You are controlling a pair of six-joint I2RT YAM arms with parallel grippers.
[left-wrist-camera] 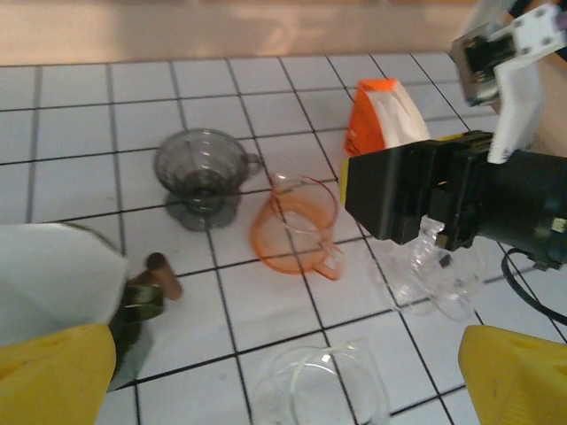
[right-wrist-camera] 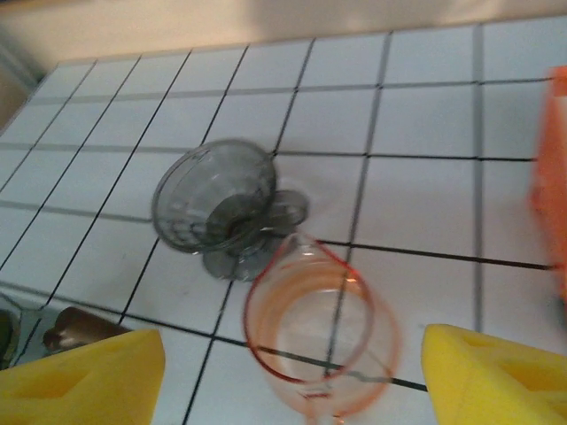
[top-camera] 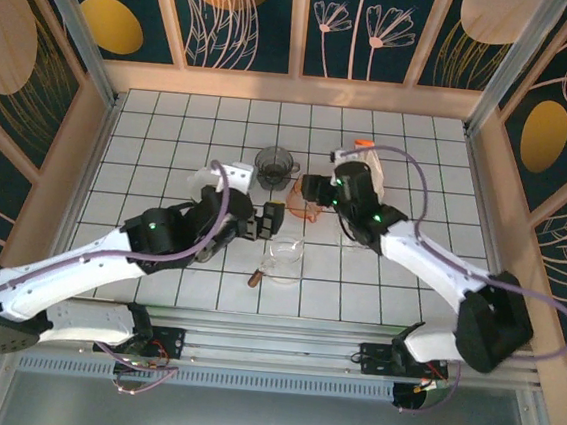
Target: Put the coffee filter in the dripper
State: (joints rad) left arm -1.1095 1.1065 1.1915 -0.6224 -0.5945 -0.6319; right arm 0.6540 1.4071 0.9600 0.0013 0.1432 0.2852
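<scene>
Just beside orange cup (right-wrist-camera: pixel 319 332), dripper (right-wrist-camera: pixel 221 204); bare tiles (right-wrist-camera: pixel 425 97) behind.

Tiled table (top-camera: pixel 172 121): dripper (left-wrist-camera: pixel 202 168), orange cup (left-wrist-camera: pixel 297 228)

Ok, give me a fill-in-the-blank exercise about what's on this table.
The dripper is ___ in colour.
The measuring cup next to it is ___ in colour.
The left hand and the right hand are both ___.
Missing words: grey, orange, open.
</scene>
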